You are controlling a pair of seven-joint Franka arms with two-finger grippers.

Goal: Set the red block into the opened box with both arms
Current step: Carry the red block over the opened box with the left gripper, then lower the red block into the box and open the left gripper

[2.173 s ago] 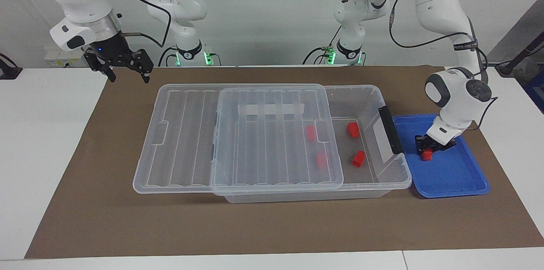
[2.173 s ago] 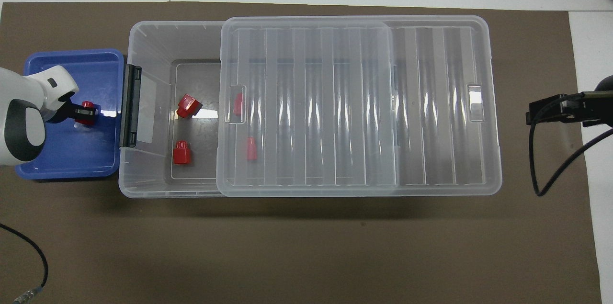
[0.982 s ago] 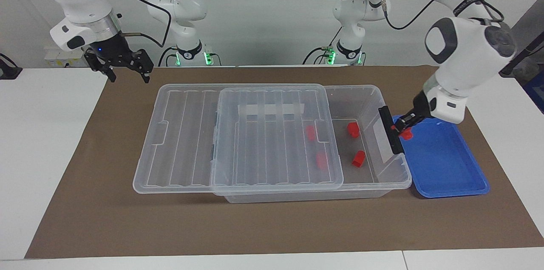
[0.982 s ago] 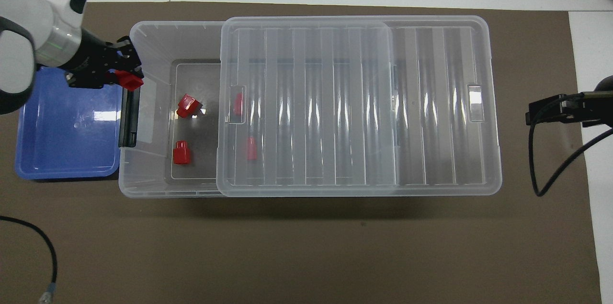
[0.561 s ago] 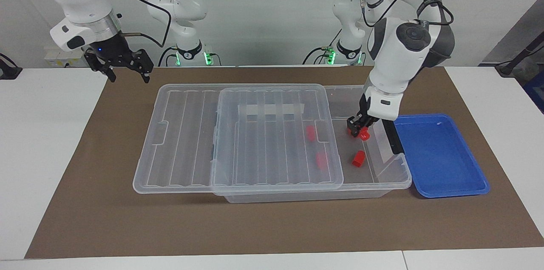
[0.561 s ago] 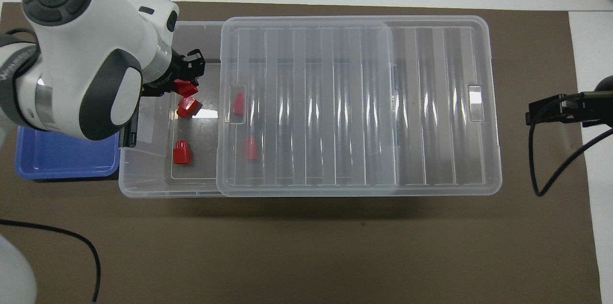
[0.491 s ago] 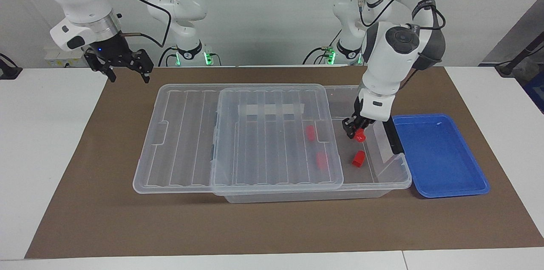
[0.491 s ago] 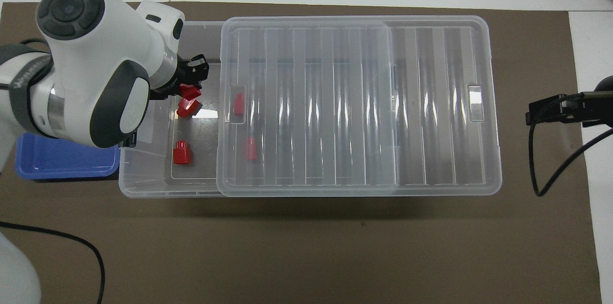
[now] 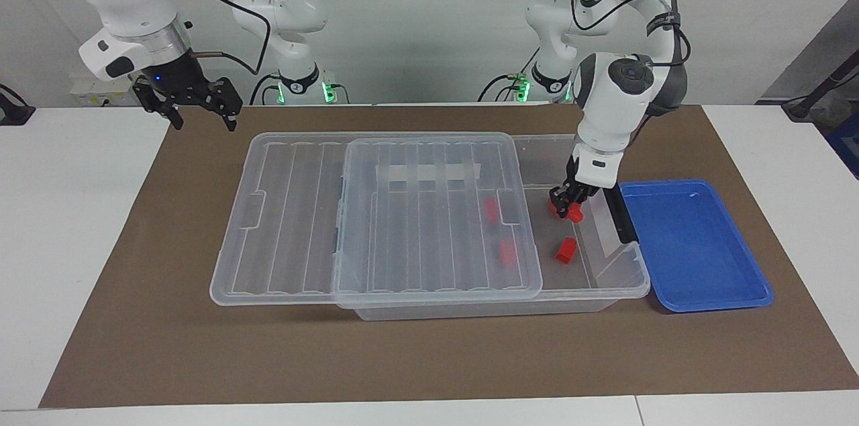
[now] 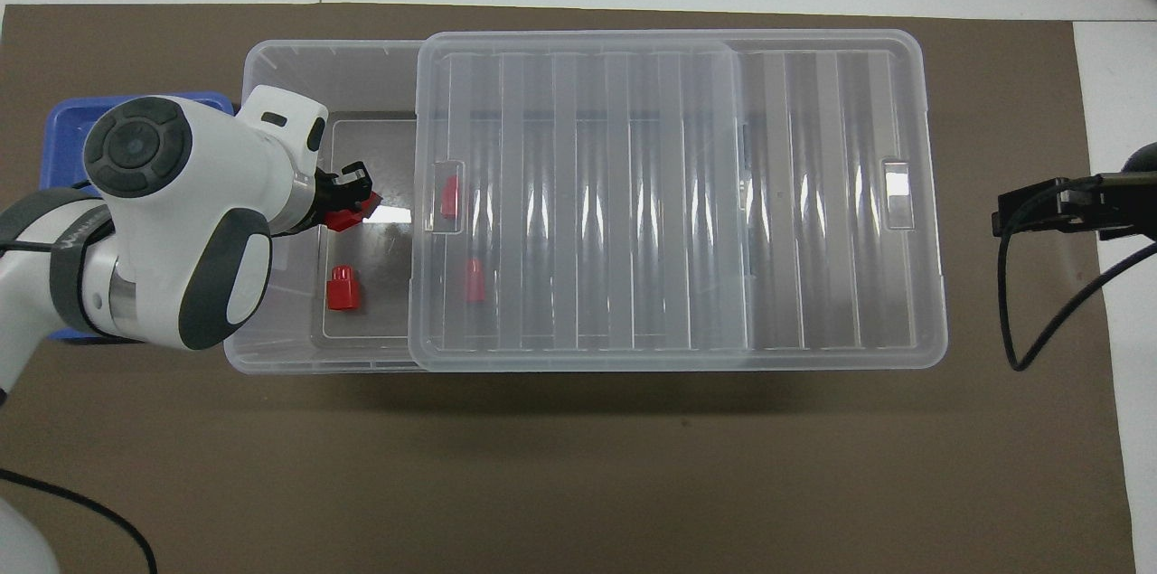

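The left gripper [image 9: 566, 206] is clamping a small bright red plastic block [image 9: 572, 214] inside the large clear plastic box [image 9: 590, 157]; the right gripper [image 9: 201, 111] is waiting, jaws apart.

Gripped red block [image 9: 572, 213] inside open box [image 9: 590, 151]

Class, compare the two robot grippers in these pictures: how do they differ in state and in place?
The left gripper is shut on a red block; the right gripper is open and holds nothing. The left gripper is low inside the clear box; the right gripper hangs over the brown mat's side edge. Both are black, on white arms.
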